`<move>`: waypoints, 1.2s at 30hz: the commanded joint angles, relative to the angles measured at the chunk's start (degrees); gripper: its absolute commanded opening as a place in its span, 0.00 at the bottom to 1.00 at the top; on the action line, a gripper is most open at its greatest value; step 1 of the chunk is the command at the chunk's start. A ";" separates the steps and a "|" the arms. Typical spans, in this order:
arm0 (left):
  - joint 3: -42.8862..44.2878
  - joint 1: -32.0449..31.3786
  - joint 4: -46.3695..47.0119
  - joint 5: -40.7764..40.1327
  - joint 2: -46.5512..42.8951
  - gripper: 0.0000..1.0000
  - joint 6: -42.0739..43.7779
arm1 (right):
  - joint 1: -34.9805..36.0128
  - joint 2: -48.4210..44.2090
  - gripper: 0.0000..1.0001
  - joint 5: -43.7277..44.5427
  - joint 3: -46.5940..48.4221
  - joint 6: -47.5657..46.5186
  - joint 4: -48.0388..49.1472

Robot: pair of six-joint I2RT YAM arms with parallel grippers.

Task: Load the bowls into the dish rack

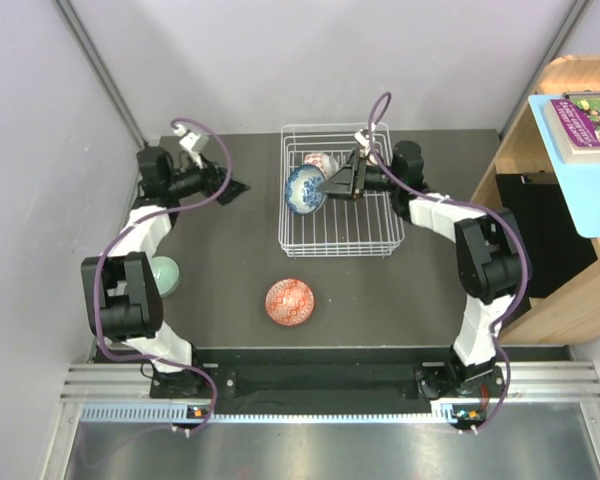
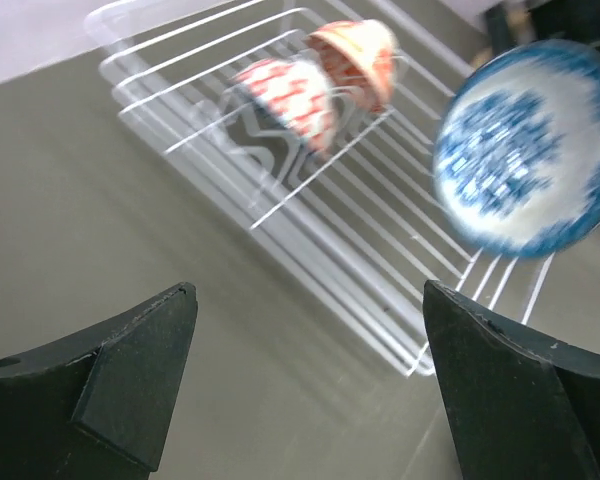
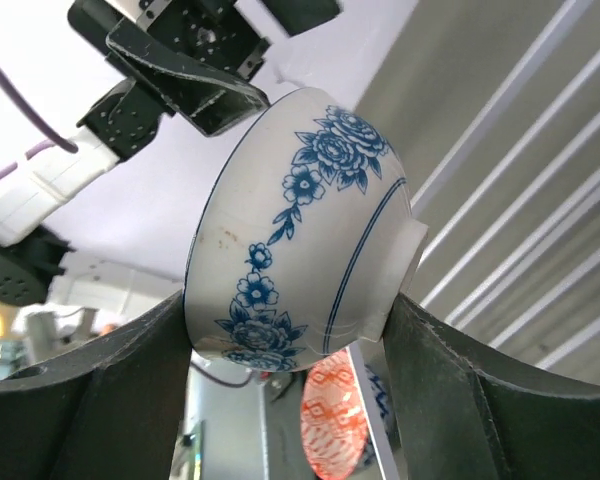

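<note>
My right gripper (image 1: pixel 332 184) (image 3: pixel 290 305) is shut on a blue-and-white bowl (image 1: pixel 305 188) (image 3: pixel 300 230) (image 2: pixel 525 145), gripping it rim to foot ring, tilted on edge over the left side of the white wire dish rack (image 1: pixel 365 225) (image 2: pixel 380 290). An orange-red bowl (image 1: pixel 319 160) (image 2: pixel 285 100) (image 3: pixel 332 430) stands on edge in the rack, with another bowl (image 2: pixel 360 50) behind it. My left gripper (image 1: pixel 238 188) (image 2: pixel 308 290) is open and empty over the table, left of the rack. On the table lie an orange-red bowl (image 1: pixel 290 303) and a pale green bowl (image 1: pixel 167 272), the latter partly hidden by my left arm.
A wooden shelf unit (image 1: pixel 580 270) stands off the table's right side, with a book (image 1: pixel 587 124) on a blue board on top. Grey walls close in the back and left. The left arm's wrist (image 3: pixel 180 70) shows close behind the held bowl.
</note>
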 commanded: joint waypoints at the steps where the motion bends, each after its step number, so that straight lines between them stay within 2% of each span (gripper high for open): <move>1: -2.89 4.87 1.79 1.60 -3.94 0.99 -0.34 | -2.74 -7.98 0.00 6.97 3.13 -17.16 -14.09; 2: -3.60 5.57 1.69 1.51 -4.72 0.99 0.54 | -3.61 -8.59 0.00 8.22 3.91 -19.74 -19.95; 5: -6.15 7.86 0.91 1.77 -6.39 0.99 1.95 | -4.85 -10.09 0.00 12.88 5.33 -27.66 -29.20; 15: -9.23 12.25 -2.52 3.71 -8.86 0.99 4.50 | -4.85 -15.53 0.00 26.42 8.14 -41.11 -44.17; 23: -11.51 13.05 -4.37 3.88 -10.71 0.99 6.52 | -4.24 -17.29 0.00 35.47 10.69 -51.84 -54.29; 27: -10.99 13.05 -10.50 5.99 -10.36 0.99 10.73 | -2.92 -18.52 0.00 43.28 10.16 -57.02 -56.57; 30: -10.02 12.96 -20.23 8.27 -9.92 0.99 16.97 | -1.52 -18.79 0.00 47.85 9.55 -60.60 -57.98; 34: -9.58 12.08 -29.65 9.07 -10.09 0.99 27.93 | 1.55 -18.44 0.00 52.96 9.11 -63.44 -58.95; 36: -9.84 11.03 -32.31 8.11 -10.44 0.99 30.68 | 2.70 -17.83 0.00 56.90 8.93 -64.67 -58.77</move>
